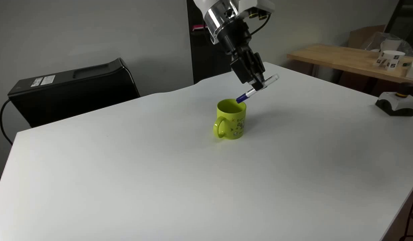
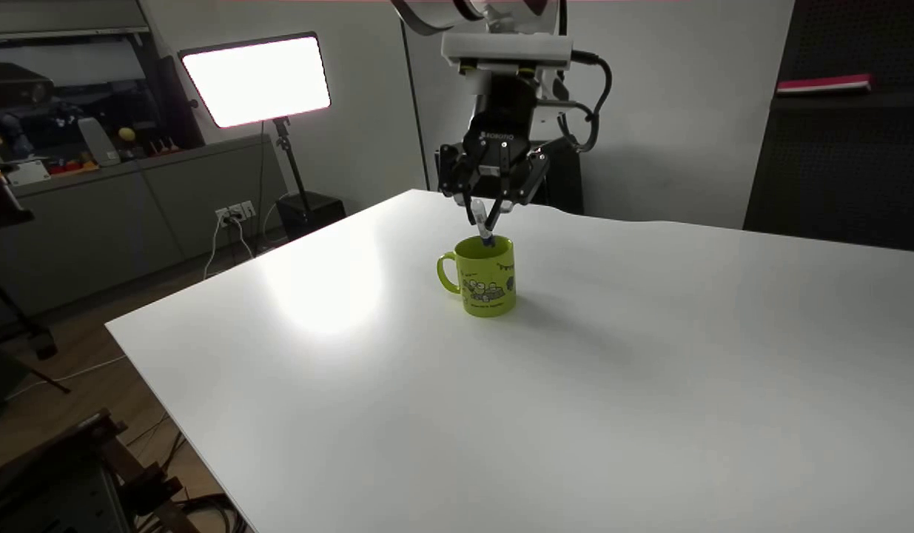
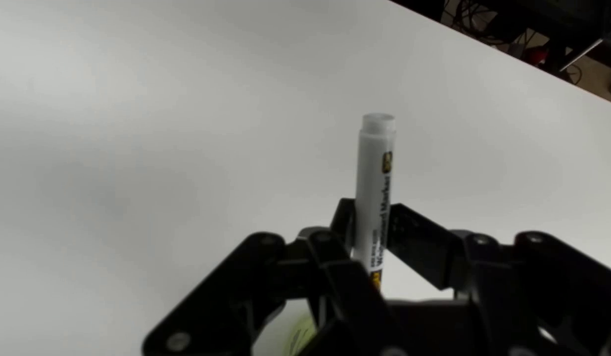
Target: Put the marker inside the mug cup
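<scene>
Above the glossy mug (image 1: pixel 231 121), the hand (image 3: pixel 372 220) grips a slim marker (image 3: pixel 374 188).

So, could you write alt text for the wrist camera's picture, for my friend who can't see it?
A pale marker with dark lettering is pinched between the black fingers of the robot's hand, above a white table. A sliver of yellow-green mug shows at the bottom edge, partly hidden by the hand.

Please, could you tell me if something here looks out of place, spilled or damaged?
Nothing visible looks spilled or damaged. The mug stands upright on the table. Only the marker is askew: the jaws grip it at a slant, blue end down near the mug's rim. That seems normal for this task.
</scene>
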{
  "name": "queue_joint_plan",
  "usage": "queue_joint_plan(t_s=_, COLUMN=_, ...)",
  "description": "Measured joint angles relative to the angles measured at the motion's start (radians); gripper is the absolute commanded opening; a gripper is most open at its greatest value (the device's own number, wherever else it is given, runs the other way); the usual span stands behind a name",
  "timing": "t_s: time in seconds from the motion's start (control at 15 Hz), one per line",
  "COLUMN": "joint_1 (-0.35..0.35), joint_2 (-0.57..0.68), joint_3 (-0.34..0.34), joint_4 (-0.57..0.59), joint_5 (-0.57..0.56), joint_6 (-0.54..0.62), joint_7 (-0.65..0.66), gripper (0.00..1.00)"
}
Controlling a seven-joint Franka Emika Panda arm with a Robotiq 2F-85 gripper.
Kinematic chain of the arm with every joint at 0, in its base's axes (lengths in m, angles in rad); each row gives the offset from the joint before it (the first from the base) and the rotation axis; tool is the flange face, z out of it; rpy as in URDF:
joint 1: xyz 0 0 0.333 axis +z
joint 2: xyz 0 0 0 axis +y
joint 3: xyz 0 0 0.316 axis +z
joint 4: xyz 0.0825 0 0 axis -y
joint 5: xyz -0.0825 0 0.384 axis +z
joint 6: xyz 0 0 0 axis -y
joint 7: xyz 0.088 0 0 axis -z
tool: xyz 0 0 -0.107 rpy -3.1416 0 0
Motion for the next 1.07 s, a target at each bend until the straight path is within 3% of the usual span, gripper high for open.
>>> queue_joint_plan(t_s=1.07, joint_1=0.012, joint_2=0.062, joint_3=0.018, joint_4=0.005, joint_5=-0.002, joint_6=-0.01, joint_7=-0.024, gripper=0.06)
